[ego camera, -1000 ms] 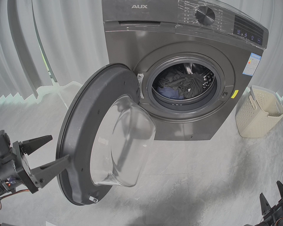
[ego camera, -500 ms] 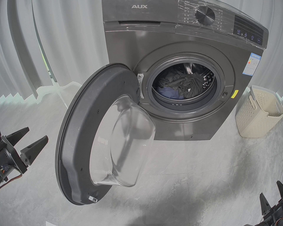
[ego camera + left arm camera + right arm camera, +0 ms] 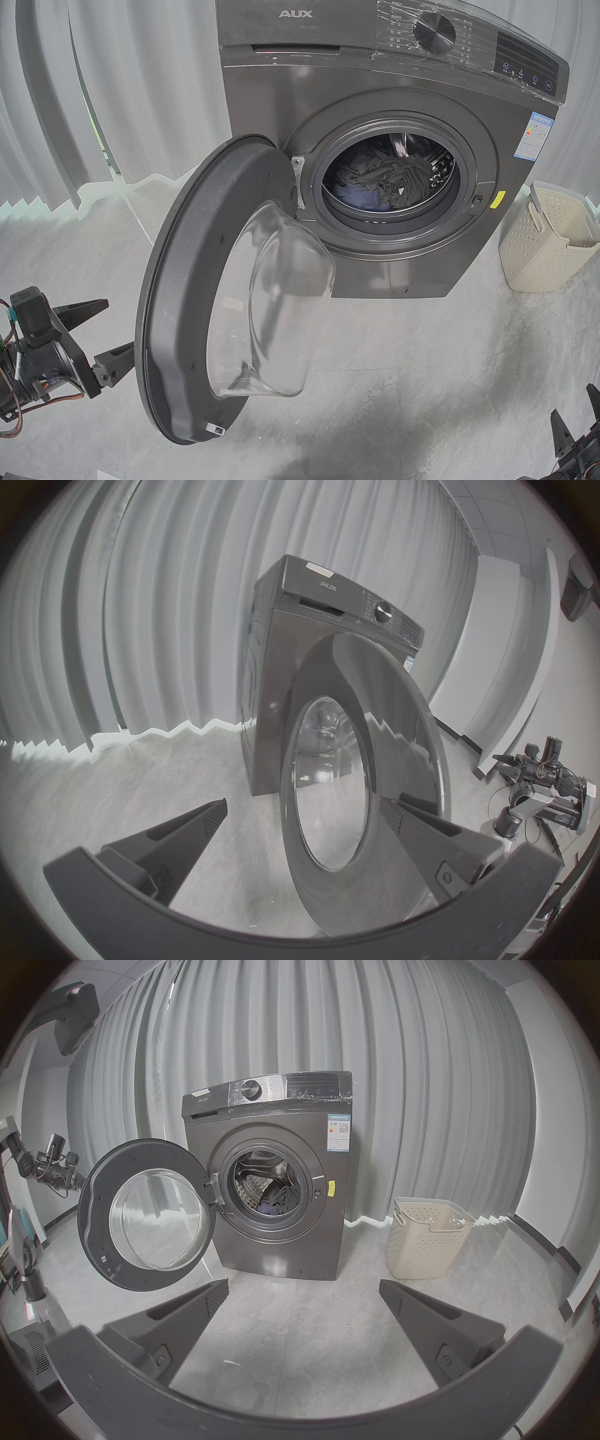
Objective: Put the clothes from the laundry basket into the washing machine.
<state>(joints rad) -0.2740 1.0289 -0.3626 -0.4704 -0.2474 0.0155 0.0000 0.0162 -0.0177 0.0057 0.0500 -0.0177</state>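
The grey washing machine stands with its round door swung out to the left, partly open. Dark clothes and a bluish piece lie inside the drum. A cream laundry basket sits on the floor right of the machine; no cloth shows over its rim. My left gripper is open, low on the left against the door's outer face, its lower finger at the door's edge. In the left wrist view the door stands between the fingers. My right gripper hangs open and empty at the lower right, far from the basket.
Pale curtains hang behind and to both sides of the machine. Grey floor lies open in front of the drum and between the door and the basket. The glass bulge of the door juts to the right.
My left gripper drew back to the left, then came in again to the door's outer face. The door has swung a little to the right, toward the drum opening.
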